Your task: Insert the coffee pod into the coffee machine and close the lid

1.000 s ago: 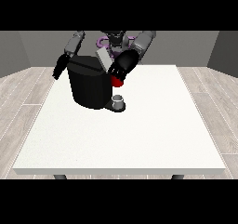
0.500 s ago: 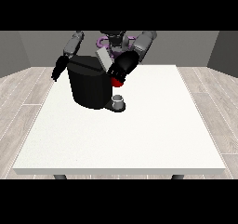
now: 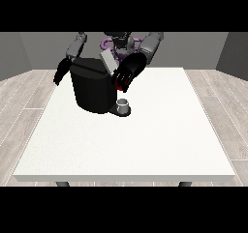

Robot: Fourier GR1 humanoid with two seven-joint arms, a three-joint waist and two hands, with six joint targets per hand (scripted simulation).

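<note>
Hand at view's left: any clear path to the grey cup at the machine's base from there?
Probably not directly. That hand hangs beside the far side of the coffee machine, whose body stands between it and the grey cup. The hand at the view's right sits just above the cup.

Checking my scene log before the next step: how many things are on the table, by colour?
Black: 1, the coffee machine
Grey: 1, a grey thing at the machine's base
Red: 1, a red thing at the machine
Total: 3

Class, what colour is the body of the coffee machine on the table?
Black, seen in the front view: the coffee machine stands dark against the white table.
</note>
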